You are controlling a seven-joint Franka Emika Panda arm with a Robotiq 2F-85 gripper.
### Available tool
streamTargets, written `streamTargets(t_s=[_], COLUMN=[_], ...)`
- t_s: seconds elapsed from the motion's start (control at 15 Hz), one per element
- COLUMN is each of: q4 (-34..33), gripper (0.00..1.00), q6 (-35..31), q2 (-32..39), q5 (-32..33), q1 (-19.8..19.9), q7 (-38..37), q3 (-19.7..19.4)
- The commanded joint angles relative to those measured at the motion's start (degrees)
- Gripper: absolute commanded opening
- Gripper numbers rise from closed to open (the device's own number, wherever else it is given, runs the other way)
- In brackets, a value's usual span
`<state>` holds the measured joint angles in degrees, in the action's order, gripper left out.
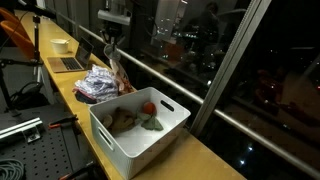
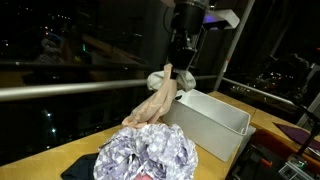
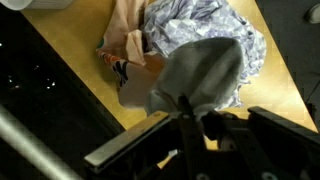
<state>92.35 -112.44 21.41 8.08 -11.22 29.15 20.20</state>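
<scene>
Gripper [image 2: 179, 68] | clenching tan cloth [image 2: 155, 101], dangling it above patterned pile [image 2: 150, 155] | hanging near white bin [image 2: 214, 106] rim | leaving counter [image 2: 40, 160] strip showing along window rail [image 2: 60, 88]

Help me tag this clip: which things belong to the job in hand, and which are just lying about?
In hand: gripper, shut on a tan cloth held up; patterned cloth pile under it; white bin alongside.
Lying about: laptop; pale bowl beside it.

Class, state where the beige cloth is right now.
In both exterior views the beige cloth hangs from the gripper, over the patterned clothes pile, beside the white bin on the wooden counter.
</scene>
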Motion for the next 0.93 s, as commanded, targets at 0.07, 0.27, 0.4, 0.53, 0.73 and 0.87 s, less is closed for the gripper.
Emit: streamTargets(t_s=[0.07,0.27,0.4,0.53,0.73,0.87], q4=[17.6,27.8,34.7,41.6,52.3,57.5], gripper=[0.02,0.02,0.35,0.48,0.69,0.84], q6=[-11.9,-18.7,-22.7,-26.9,-34.1,-37.3], q2=[-8.4,-12.4,-15.5,-19.7,-27.8,-33.4], q5=[-5.8,-9.5,-11.7,-11.7,-7.1,-1.5], q1=[0.6,0.9,1.1,1.2,1.3,2.3], q7=[-0.5,0.4,1.1,0.8,-0.2,0.2], q3=[-0.8,-0.7,-0.8,-1.7,-4.8,-8.2])
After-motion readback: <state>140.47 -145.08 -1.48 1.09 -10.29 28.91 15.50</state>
